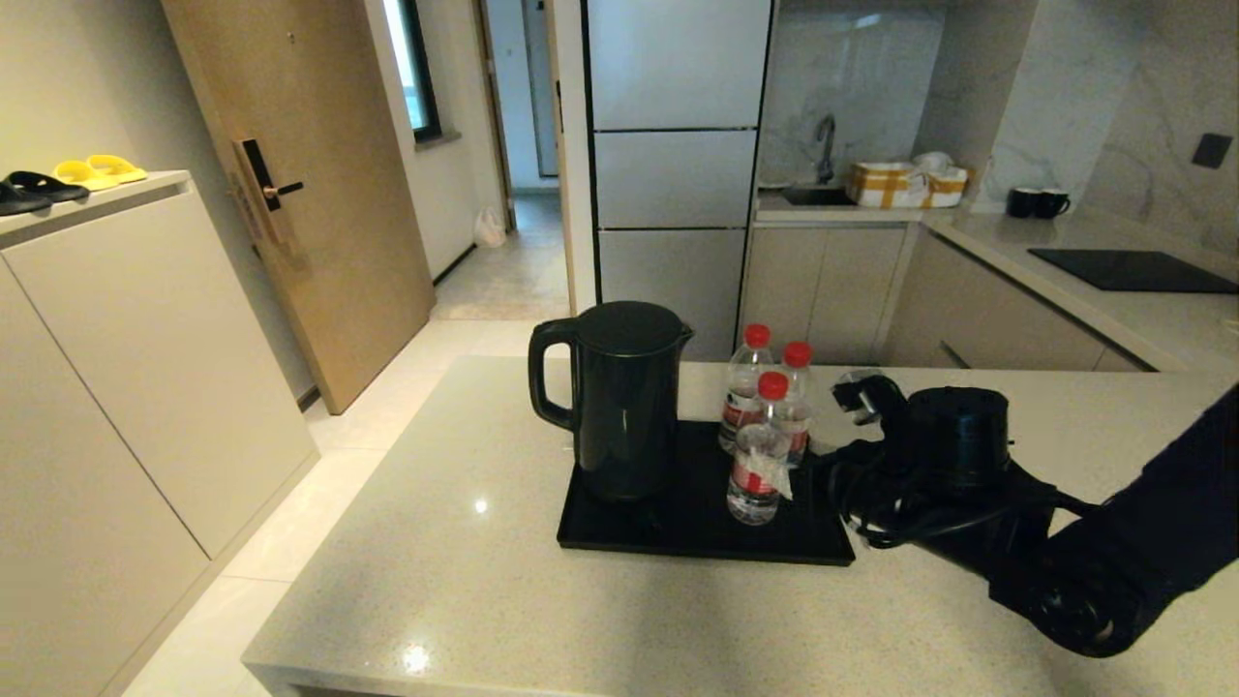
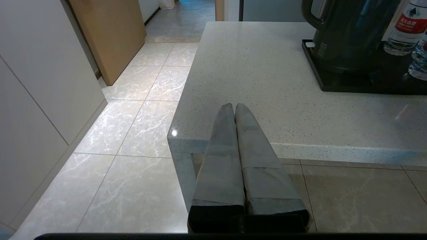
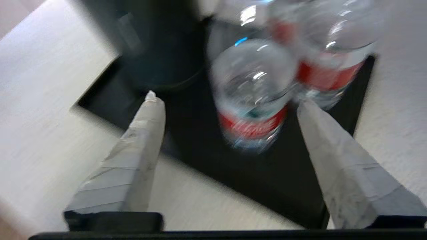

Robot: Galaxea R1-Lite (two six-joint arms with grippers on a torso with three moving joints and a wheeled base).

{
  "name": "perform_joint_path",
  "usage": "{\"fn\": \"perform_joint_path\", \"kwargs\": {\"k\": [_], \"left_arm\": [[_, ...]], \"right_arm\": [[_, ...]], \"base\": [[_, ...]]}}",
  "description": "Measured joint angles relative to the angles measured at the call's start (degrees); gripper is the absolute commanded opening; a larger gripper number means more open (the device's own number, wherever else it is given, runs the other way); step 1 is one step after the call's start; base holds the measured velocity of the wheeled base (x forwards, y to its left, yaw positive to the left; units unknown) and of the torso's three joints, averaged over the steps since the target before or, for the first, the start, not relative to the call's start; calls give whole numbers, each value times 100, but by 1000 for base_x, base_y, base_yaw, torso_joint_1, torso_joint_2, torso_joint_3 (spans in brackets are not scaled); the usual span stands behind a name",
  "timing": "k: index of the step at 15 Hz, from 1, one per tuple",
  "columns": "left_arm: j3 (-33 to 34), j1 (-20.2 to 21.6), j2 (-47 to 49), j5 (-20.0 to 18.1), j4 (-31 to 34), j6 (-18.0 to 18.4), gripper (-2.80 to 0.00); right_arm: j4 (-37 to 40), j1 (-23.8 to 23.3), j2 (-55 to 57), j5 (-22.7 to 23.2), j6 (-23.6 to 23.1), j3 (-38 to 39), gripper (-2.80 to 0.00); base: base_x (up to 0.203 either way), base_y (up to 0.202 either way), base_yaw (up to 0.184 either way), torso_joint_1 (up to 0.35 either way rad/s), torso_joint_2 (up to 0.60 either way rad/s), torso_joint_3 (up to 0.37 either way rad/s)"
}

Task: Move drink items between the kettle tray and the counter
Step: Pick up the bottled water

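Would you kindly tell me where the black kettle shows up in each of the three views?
Head view: kettle stands at centre, on the tray's left side.
Left wrist view: kettle at the upper right.
Right wrist view: blurred dark body at the top.
Shared landmark: the black tray.

The left gripper (image 2: 235, 107) is seen with its fingers (image 2: 220, 160) pressed together, held over the counter's (image 2: 267, 86) near edge above the tiled floor (image 2: 133, 133). Well beyond it, the kettle (image 2: 347, 30) is stood on the tray (image 2: 333, 85), with three bottles (image 2: 405, 30) set beside it.
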Motion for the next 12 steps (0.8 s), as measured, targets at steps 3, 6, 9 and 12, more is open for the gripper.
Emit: {"fn": "perform_joint_path", "kwargs": {"k": [3,6,9,12], "left_arm": [[0,0,0,1,0,2,-280],[2,0,0,1,-2,2,-280],[0,0,0,-1,-2,1,-280],[0,0,0,1,-4,4,-280]], "right_arm": [[-78,-24,337,-62,-22,-255,0],[-93,-26,552,-55,-24,-403,0],[-116,-28,681,-54,-22,-480,0],[-99,-64,810,-54,-22,-650,0]], "base": [[0,0,0,0,0,0],[0,0,0,0,0,0],[0,0,0,0,0,0],[0,0,0,0,0,0]]}}
